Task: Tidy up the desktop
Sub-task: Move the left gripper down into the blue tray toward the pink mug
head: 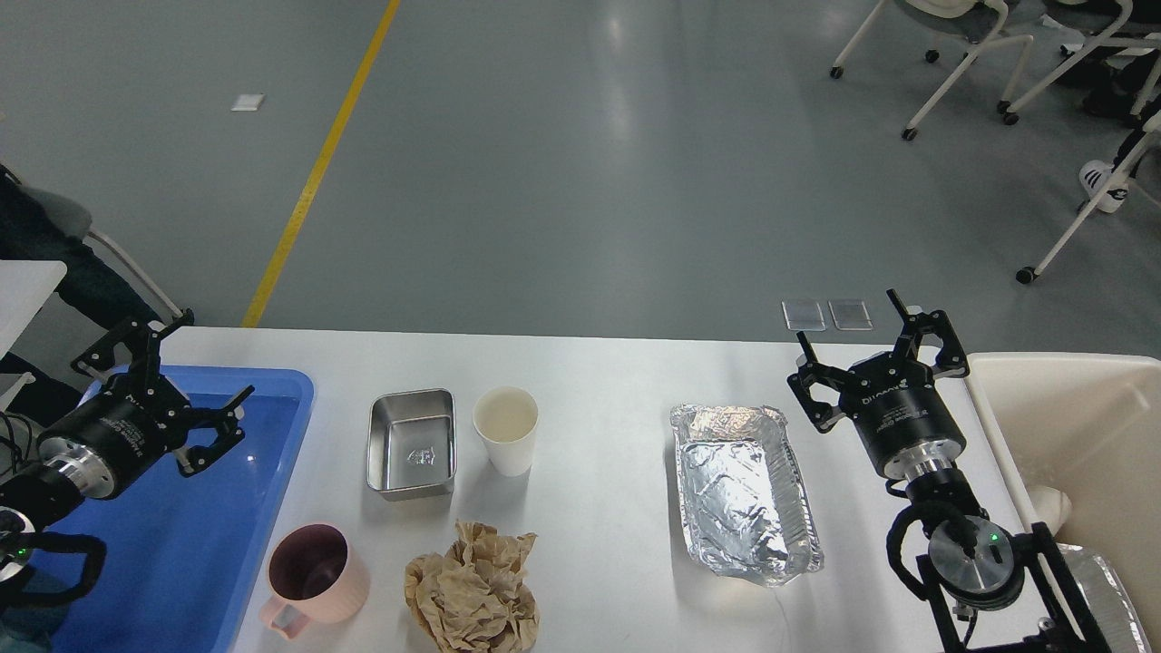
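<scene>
Large white rectangular desktop [617, 381]: smooth, slightly glossy. Blue plastic tray [272, 472]: smooth, shiny. Small rectangular steel tin [412, 443]: polished metal, reflective. White paper cup [506, 431]: matt. Crinkled aluminium foil tray [744, 490]: bright, rough w/ creases. Crumpled brown paper [473, 589]: matt, rough. Pink mug [313, 573]: matt, smooth. Cream bin [1070, 426]: smooth plastic.

crumpled brown paper [473, 591] cut by bottom edge, cream bin [1079, 426] cut off at right

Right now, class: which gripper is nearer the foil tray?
Right. The right gripper hangs open just past the foil tray's far right corner. The left gripper is open over the blue tray, across the desktop.
</scene>
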